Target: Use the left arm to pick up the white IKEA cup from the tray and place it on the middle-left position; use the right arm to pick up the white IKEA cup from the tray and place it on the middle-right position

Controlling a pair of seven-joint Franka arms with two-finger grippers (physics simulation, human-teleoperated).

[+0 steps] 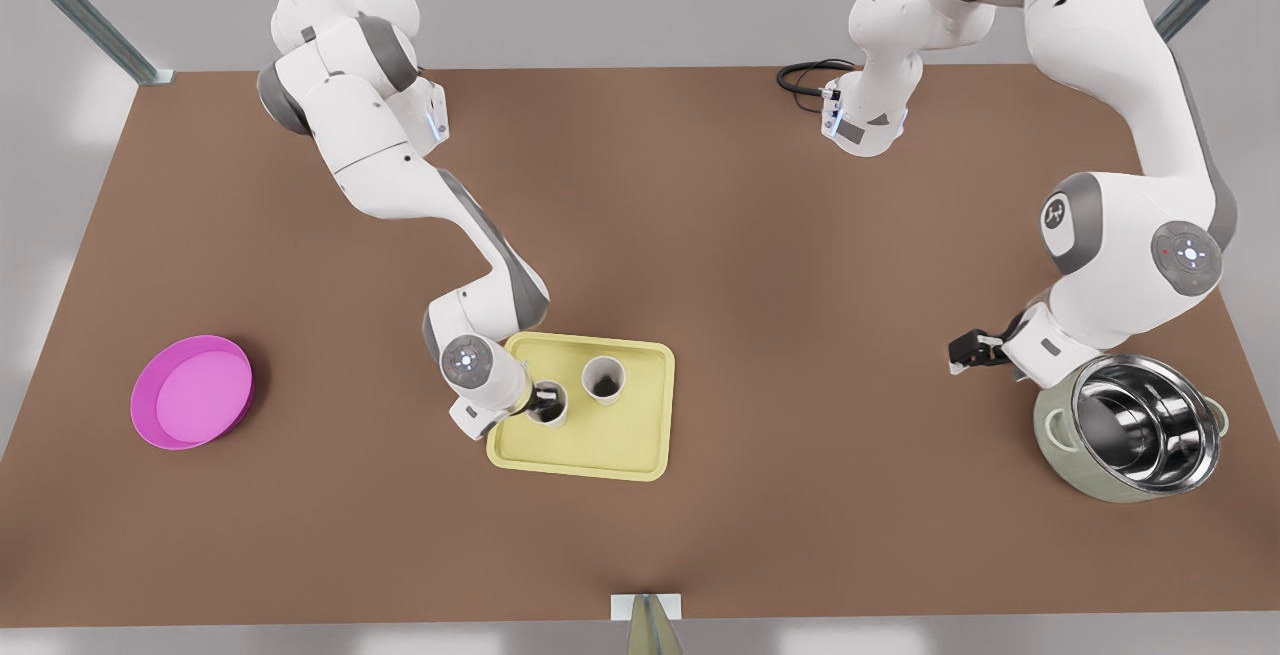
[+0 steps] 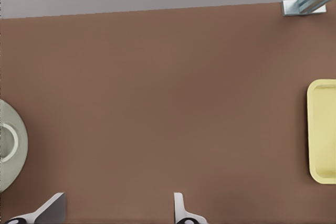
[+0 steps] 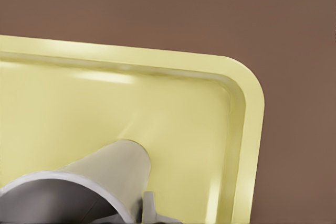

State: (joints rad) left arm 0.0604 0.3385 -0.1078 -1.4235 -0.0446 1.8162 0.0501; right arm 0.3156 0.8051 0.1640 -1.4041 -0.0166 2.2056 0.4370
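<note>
Front view: right end effector (image 1: 545,400) at cup (image 1: 549,405) on tray (image 1: 640,435).

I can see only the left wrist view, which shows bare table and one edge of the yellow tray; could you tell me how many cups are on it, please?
Observer: Two. The near cup and the far cup both stand upright on the tray.
Operator: Where is the right gripper?
Observer: The right gripper is at the near cup's rim, on the front view's left side of the tray.
Operator: What is the green shape at my edge?
Observer: It is a green pot with a steel lining. The left gripper waits open beside it.
</note>
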